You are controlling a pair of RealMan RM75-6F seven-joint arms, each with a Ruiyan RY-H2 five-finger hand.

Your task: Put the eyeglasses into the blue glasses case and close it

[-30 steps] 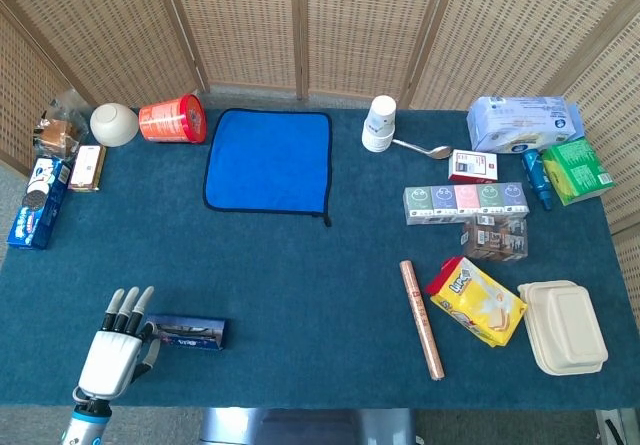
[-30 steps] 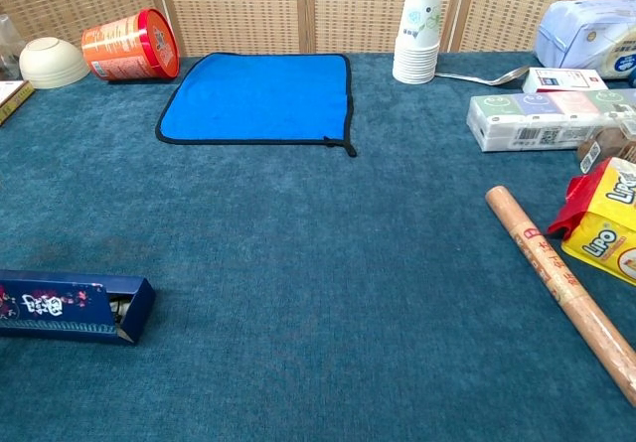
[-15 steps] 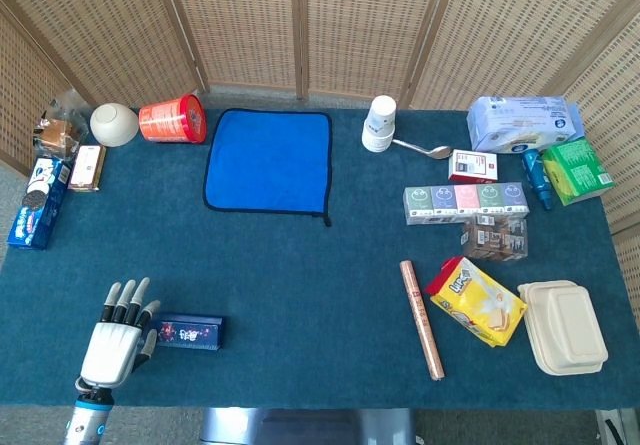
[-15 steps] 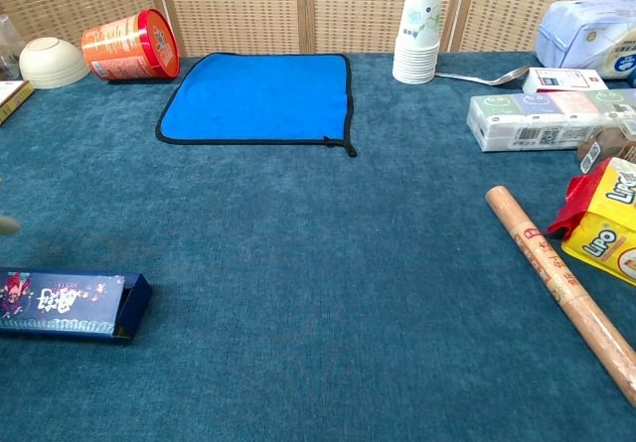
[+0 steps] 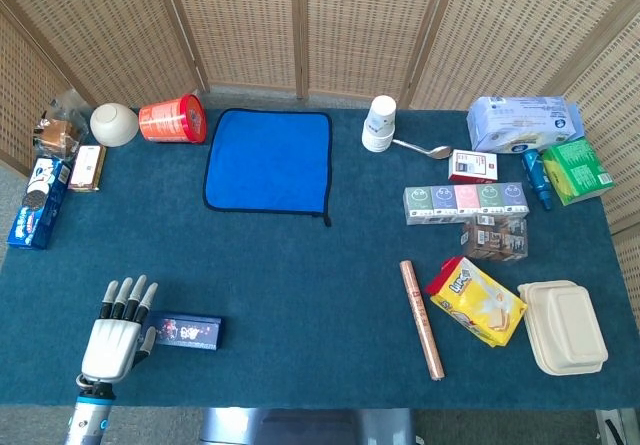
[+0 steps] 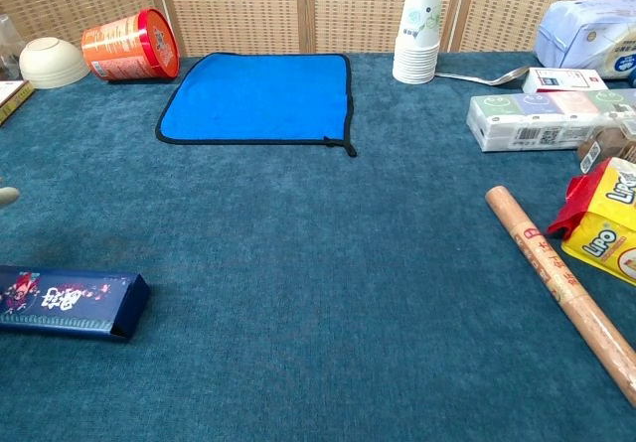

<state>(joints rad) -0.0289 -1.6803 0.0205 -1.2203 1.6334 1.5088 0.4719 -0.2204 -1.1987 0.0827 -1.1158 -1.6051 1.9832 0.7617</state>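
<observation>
At the desk's (image 5: 300, 265) near-left corner, the blue glasses case (image 5: 183, 331) lies closed, long axis left-to-right, just right of the left hand (image 5: 113, 337), which is released, fingers spread; right hand unseen.

White-shelled left hand (image 5: 112, 339), black fingers (image 5: 128, 298) with pale tips, blue-trimmed wrist

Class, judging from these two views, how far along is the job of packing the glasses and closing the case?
Done, it seems: the blue glasses case lies flat with its end shut, and no eyeglasses show loose on the table, so they are presumably inside, though unseen. In hand: nothing; the left hand sits beside the case's left end, fingers spread. Left: apparently little beyond withdrawing. The right hand is out of view.
</observation>
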